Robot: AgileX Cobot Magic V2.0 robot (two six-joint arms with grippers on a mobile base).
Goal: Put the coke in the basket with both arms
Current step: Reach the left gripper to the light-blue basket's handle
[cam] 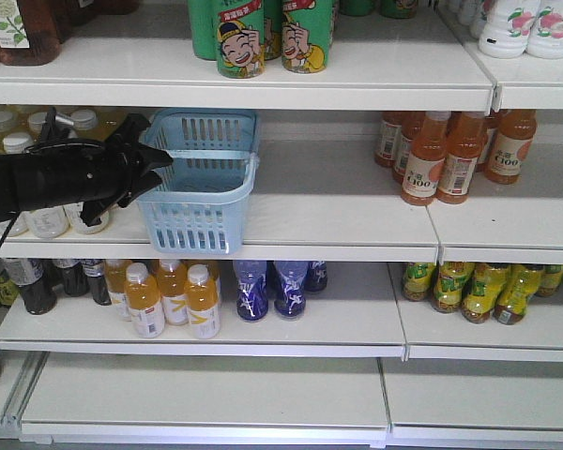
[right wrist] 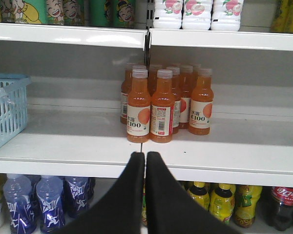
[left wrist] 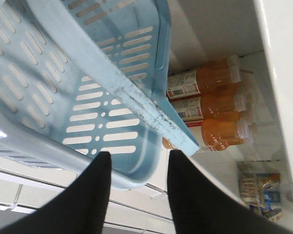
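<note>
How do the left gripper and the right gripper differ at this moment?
The left gripper is open, jaws apart; the right gripper is shut, jaws pressed together. The left gripper is close to the rim of the blue basket; the right gripper points at the orange bottles and holds nothing. Both have black wedge-shaped jaws.

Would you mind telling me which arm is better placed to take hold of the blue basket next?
Left: the left gripper is open at the basket rim, and the front view shows that arm beside it. The right gripper is shut, facing the orange bottles.
</note>
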